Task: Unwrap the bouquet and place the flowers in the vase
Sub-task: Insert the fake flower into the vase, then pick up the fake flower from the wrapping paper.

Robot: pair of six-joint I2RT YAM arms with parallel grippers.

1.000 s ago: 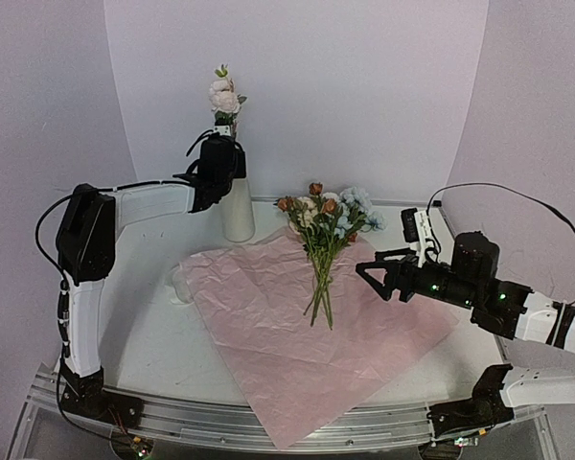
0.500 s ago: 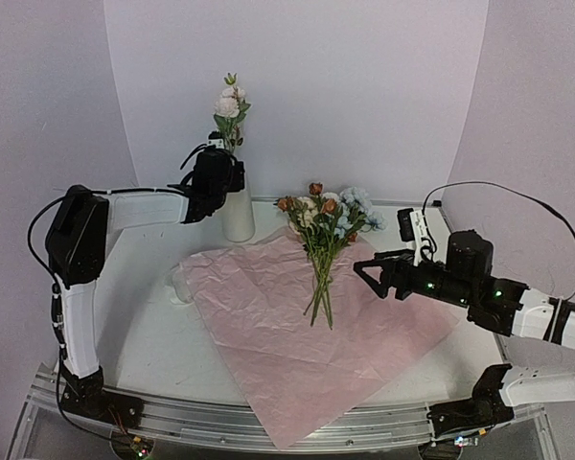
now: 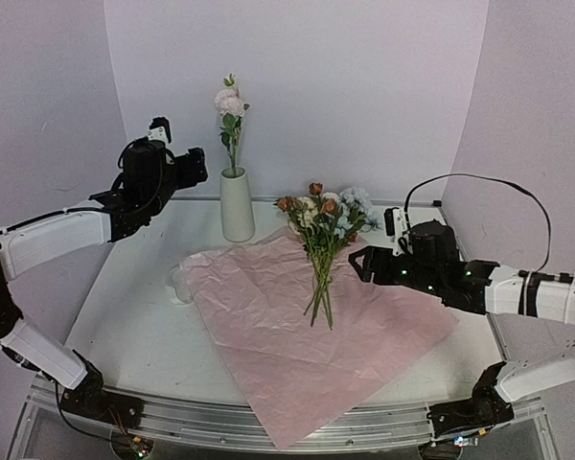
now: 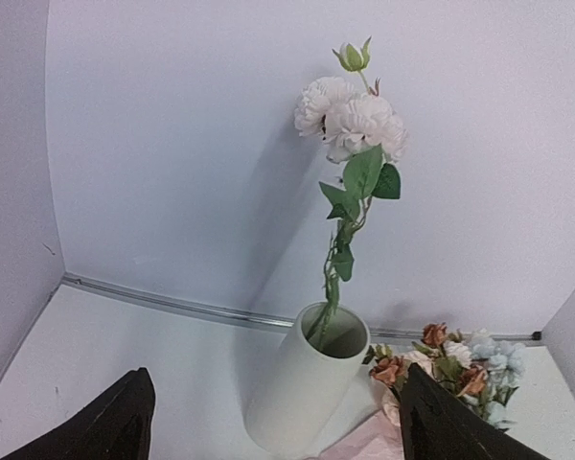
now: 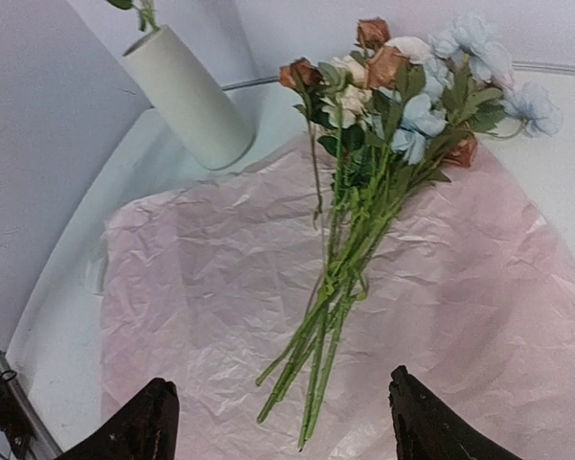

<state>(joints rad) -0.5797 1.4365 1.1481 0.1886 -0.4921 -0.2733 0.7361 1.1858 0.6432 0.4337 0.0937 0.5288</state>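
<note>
In the top camera we see the vase (image 3: 237, 203) standing upright near the far edge of the worktop (image 3: 134, 326), a little left of the middle. A single stem (image 3: 229, 101) with pale pink blooms stands in it. The pink paper (image 3: 297, 345) lies spread open from the middle of the worktop to the near edge, and its near corner reaches over that edge. The flowers (image 3: 324, 230) lie on the far part of the paper as one loose bunch, with heads toward the far edge and stem ends toward the near edge. The left gripper (image 3: 197, 164) hangs in the air left of the vase, at about the height of the single stem, apart from both. The right gripper (image 3: 355, 261) is low over the paper, near the right side of the green stems and not touching them.

In the left wrist camera we see its fingers (image 4: 105, 426) spread wide at the two lower corners, with nothing between them. The vase with its stem is ahead, well apart.

In the right wrist camera its fingers (image 5: 426, 426) are also spread, holding nothing. The bunch lies ahead on the crinkled paper, its stem ends nearest the fingers but apart from them. The vase stands at far left, just beyond the paper.
</note>
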